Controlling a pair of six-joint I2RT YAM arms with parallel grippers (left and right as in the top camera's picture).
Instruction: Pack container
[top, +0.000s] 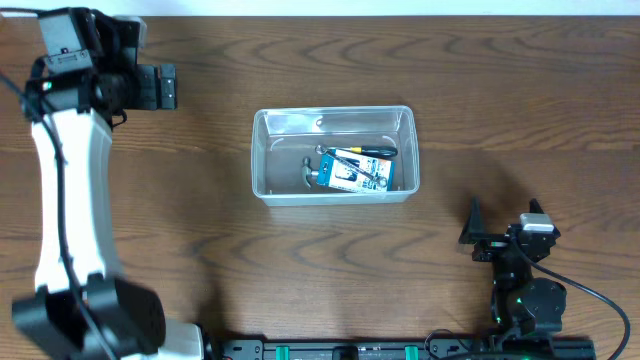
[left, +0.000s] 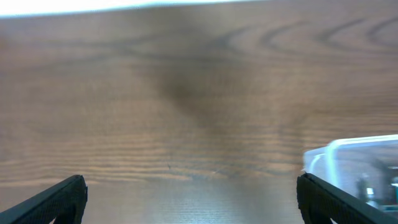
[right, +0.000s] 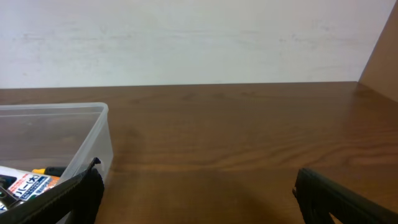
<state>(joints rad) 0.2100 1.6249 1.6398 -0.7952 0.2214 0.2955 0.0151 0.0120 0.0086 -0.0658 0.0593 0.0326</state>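
Left jaws and right jaws both gape wide, holding nothing. The container (top: 285, 150) rests on the table (top: 200, 240), off to the left jaws' right and ahead-left of the right jaws.

You will find printed markings on the blue-and-white box (top: 354, 172) inside the container (top: 262, 150). Some of this print is legible in the right wrist view.

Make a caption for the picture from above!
Tools and a blue-and-white box lie in the clear container; the left arm and right arm sit away from it, jaws open.
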